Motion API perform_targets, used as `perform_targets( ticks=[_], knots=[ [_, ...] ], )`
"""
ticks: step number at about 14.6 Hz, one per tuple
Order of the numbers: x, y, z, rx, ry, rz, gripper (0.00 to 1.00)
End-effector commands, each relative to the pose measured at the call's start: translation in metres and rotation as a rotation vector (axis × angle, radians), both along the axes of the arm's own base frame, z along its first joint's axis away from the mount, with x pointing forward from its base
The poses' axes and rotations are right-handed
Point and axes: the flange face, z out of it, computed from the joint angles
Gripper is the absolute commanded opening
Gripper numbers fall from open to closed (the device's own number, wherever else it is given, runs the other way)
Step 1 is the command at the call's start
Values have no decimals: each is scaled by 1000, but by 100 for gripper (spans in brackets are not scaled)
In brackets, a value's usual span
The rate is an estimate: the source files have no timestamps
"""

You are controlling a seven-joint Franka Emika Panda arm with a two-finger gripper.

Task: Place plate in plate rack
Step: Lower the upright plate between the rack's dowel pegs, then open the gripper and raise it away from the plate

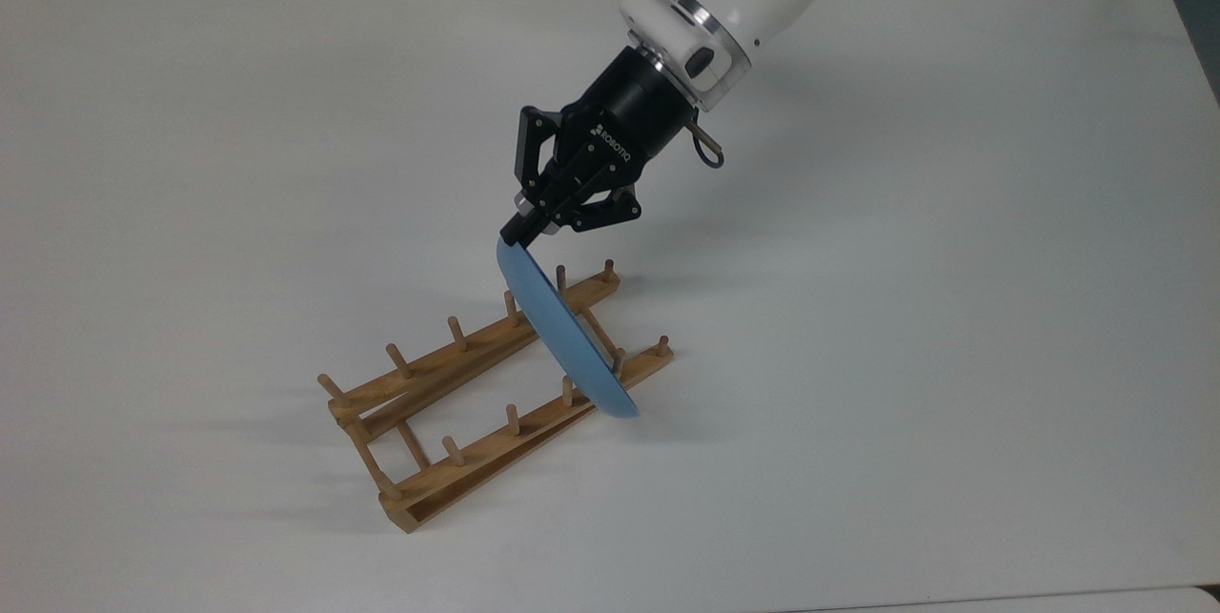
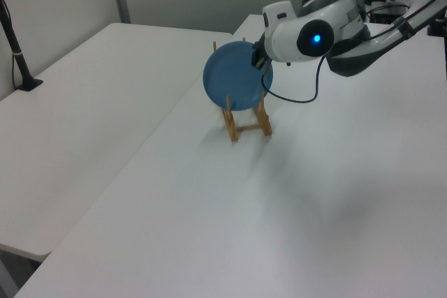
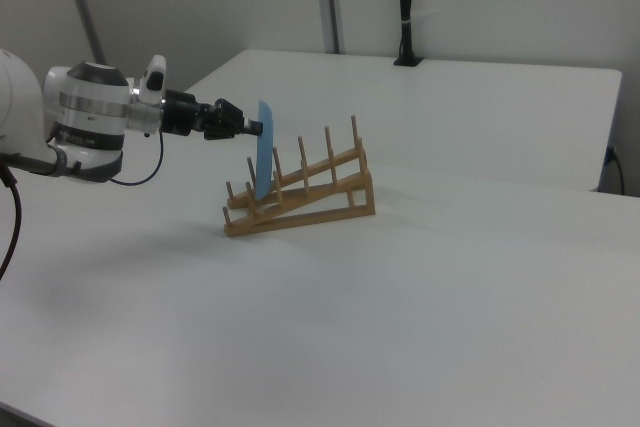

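Wooden pegs of the rack stand nearest in the top view, its high end toward the camera. Farther along, the plate stands on edge, its lower rim dipping between the pegs near the rack's far end. The gripper pinches the plate's top rim. Insertion looks almost done; the next move likely calls for lowering until the plate seats, then letting go. White table lies bare all round, leaving room to withdraw.

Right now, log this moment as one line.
gripper: shut on plate rim | plate: upright, between plate rack pegs | release: not yet
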Motion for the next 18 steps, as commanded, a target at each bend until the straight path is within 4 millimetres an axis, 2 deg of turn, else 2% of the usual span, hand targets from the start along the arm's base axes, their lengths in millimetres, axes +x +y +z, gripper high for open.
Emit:
perform_targets(
  ticks=[1,2,3,4,5,6,10,11,13,15,18],
  knots=[
    [2,3,-1,-10,-20,-21,16],
    [2,1,0,-6,-21,-27,28],
    [3,-2,1,-5,-21,-31,34],
    [6,-4,9,9,-36,-39,48],
    [10,-6,20,27,-55,-50,71],
    [12,-12,25,49,-57,-70,100],
    [8,-13,57,169,-73,-130,100],
    [4,-12,69,219,-73,-152,100],
    [-6,-9,105,369,-79,-214,100],
    [-22,-9,129,498,-50,-289,100],
    [-42,-14,146,574,100,-346,100]
  ],
)
